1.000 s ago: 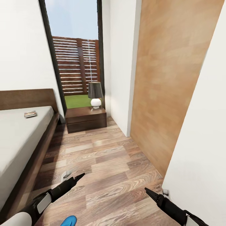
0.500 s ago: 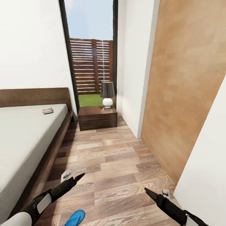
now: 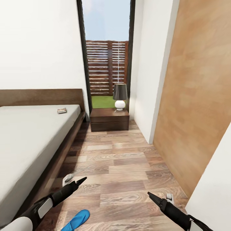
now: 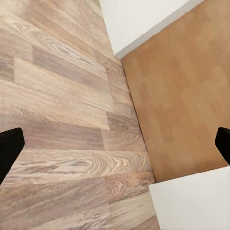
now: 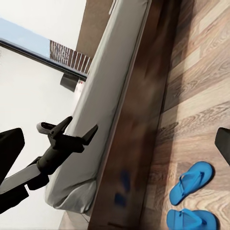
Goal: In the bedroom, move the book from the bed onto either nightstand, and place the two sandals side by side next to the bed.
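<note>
The whole head view has swung toward the left over the last second: the window and the nightstand (image 3: pixel 109 119) have slid from left of centre to the middle of the frame, and more of the bed (image 3: pixel 29 141) now fills the left side. That is the camera turning, not the furniture moving. The arms hold the same places at the bottom of the frame.

The book (image 3: pixel 62 110) lies on the grey mattress near the headboard, at the left middle of the frame, well apart from both end effectors. The nightstand with its lamp (image 3: pixel 120 96) stands just beside the bed's head corner. One blue sandal (image 3: pixel 78 219) has come further into sight at the bottom edge, on the plank floor near the bed frame; in the right wrist view both sandals (image 5: pixel 190 196) lie close together on the floor.

The left end effector (image 3: pixel 74 181) and right end effector (image 3: pixel 159 198) are both released and empty, jaws spread.

Judging from this, the robot is lining up on the bed; nothing has yet been picked up.
</note>
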